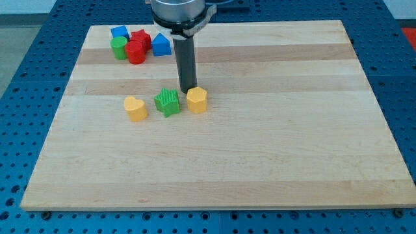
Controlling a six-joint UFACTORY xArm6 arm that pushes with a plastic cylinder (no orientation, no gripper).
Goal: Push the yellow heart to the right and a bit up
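The yellow heart (136, 108) lies left of the board's middle. A green star (168, 102) sits just to its right, and a yellow hexagon (197, 100) sits right of the star. My tip (188, 90) stands just above the gap between the green star and the yellow hexagon, close to the hexagon's upper left edge. The tip is well to the right of the yellow heart, with the star between them.
A cluster sits at the board's upper left: a blue block (119, 32), a red star (140, 38), a green cylinder (119, 47), a red cylinder (136, 52) and a blue triangular block (160, 45). The wooden board (260, 162) lies on a blue perforated table.
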